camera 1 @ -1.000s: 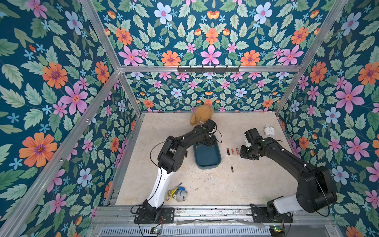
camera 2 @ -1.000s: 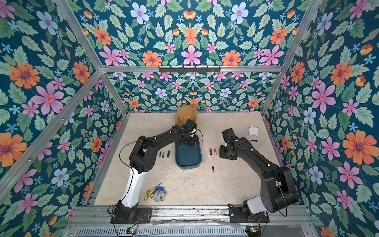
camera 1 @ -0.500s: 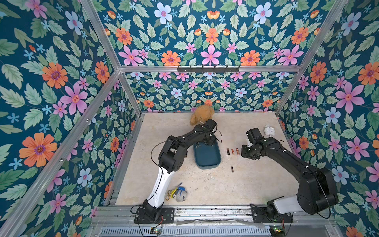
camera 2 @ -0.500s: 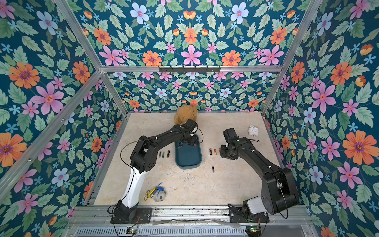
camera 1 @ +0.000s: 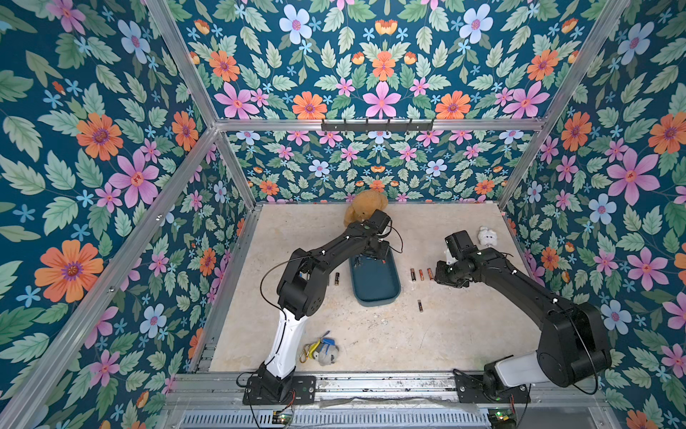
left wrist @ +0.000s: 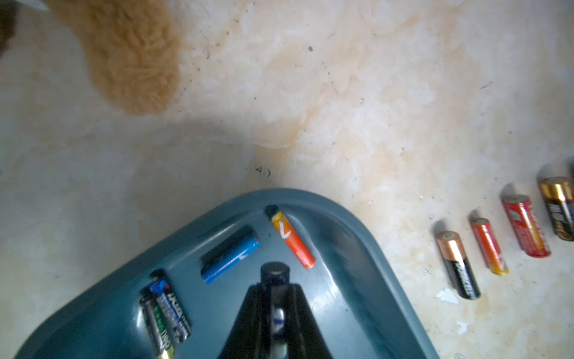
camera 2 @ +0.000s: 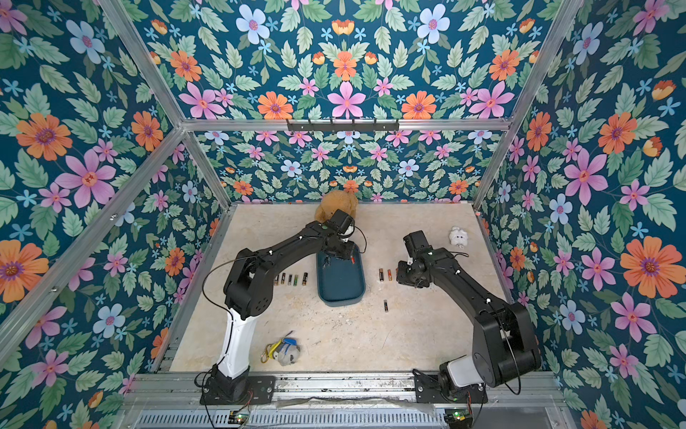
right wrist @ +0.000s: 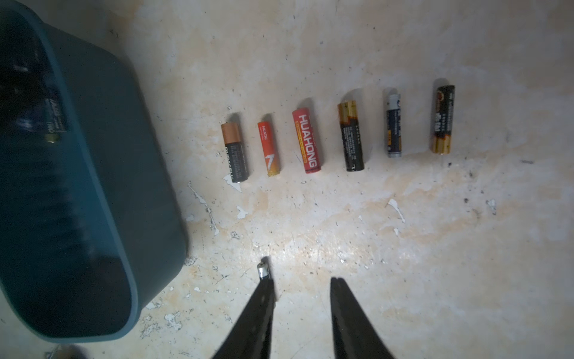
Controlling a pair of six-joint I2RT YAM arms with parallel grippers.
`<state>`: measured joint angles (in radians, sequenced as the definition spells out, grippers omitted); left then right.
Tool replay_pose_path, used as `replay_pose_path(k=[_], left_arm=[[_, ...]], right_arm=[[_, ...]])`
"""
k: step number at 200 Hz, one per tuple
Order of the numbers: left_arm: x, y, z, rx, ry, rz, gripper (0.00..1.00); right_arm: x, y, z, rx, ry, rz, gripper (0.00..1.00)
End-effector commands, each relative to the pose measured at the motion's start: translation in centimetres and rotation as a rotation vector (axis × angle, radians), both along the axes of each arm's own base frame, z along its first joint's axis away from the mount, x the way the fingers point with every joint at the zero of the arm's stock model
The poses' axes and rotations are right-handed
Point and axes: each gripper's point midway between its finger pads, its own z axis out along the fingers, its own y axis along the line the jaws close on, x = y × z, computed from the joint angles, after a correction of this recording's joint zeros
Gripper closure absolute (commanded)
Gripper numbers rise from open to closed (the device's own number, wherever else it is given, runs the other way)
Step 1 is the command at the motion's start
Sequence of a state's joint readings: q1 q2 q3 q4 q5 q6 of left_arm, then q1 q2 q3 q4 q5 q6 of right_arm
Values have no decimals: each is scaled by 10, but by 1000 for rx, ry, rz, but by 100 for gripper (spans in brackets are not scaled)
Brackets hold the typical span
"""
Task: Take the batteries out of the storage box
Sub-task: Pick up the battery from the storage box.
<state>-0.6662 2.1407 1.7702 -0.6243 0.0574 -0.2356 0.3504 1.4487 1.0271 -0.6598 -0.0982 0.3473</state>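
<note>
Jaws of left gripper [left wrist: 274, 290] pinch a battery [left wrist: 275, 275] inside storage box [left wrist: 351, 270] (right gripper [right wrist: 299, 283] gapes).

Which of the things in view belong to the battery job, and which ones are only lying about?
Job: storage box; batteries inside it; batteries laid out beside it; left end effector, shut on a battery.
Lying about: teddy bear; small white toy; keychain bundle.
</note>
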Motion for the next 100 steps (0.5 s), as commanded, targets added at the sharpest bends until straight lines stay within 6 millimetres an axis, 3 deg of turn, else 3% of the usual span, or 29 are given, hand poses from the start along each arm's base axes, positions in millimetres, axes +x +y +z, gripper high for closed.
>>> replay_pose_path(k=[1,47,100], left_arm=[[-3,7,17,-9,-17,30,82],[-23,32,46,-13,-47,87,82],[-60,83,46,36,-27,204,81]], right_arm=[[7,10,9,43,-22,16,64],[19,38,29,38,-57,79,63],[39,70,46,23,-84,131,63]])
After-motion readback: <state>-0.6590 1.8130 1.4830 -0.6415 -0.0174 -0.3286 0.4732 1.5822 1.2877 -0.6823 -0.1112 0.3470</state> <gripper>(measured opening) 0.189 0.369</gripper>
